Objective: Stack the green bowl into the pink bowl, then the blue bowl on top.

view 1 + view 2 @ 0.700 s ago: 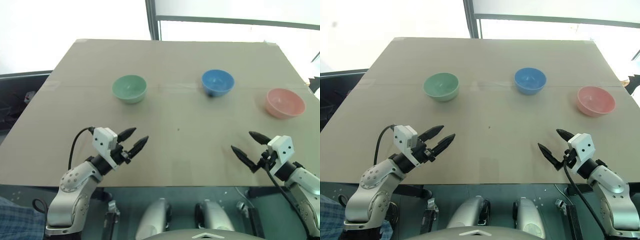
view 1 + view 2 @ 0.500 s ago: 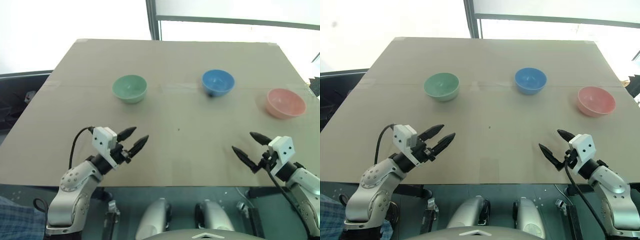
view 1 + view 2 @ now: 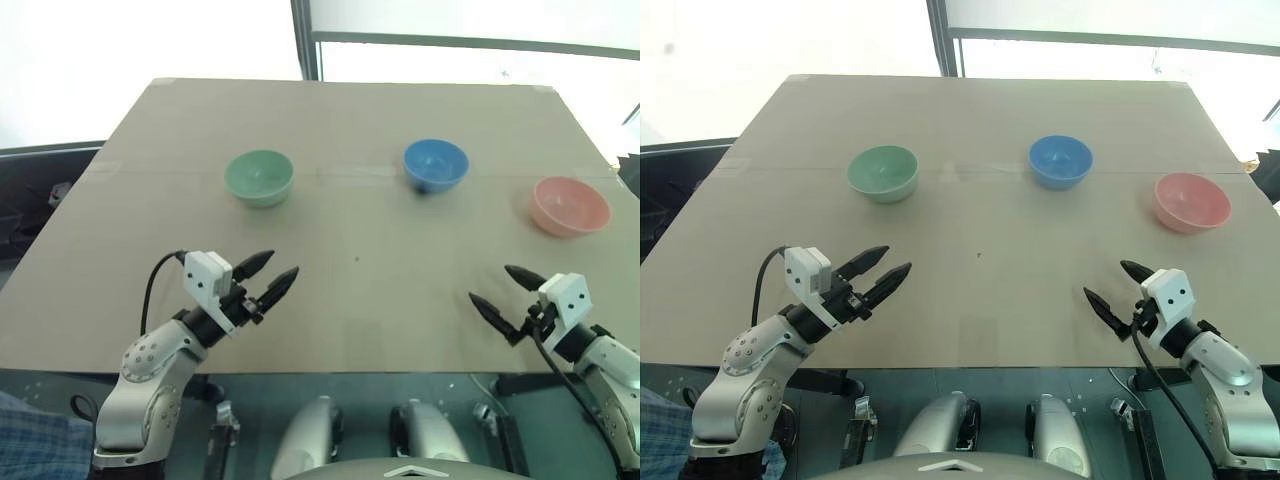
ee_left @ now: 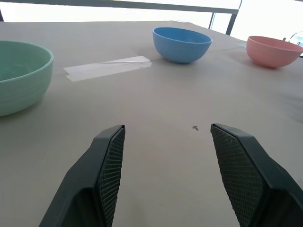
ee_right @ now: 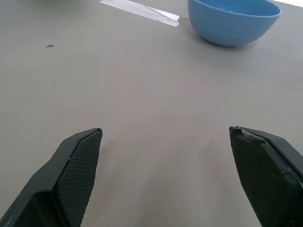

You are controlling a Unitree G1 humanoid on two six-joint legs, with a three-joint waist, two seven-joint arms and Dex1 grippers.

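You have three bowls standing apart in a loose row across the far half of the brown table (image 3: 350, 330). The green bowl (image 3: 259, 177) is on your left, the blue bowl (image 3: 436, 165) sits near the middle and a little farther back, and the pink bowl (image 3: 570, 206) is on your right, nearest the table's right edge. All three stand upright with their mouths facing up. Being round, none of them has a long axis or points any particular way. None is stacked in another, and nothing lies inside them as far as you can see.

You will find no brand, label or readable writing on any bowl. The only marks on the table are a strip of pale tape (image 4: 108, 68) lying between the green and blue bowls, and a tiny dark speck (image 4: 194, 127) on the surface nearer to you.

Your left gripper (image 3: 266, 278) hovers over the near left part of the table, fingers spread and holding nothing, well short of the green bowl. Your right gripper (image 3: 507, 291) hovers over the near right part, fingers spread wider and also empty, with the pink bowl beyond it and the blue bowl ahead in its wrist view.
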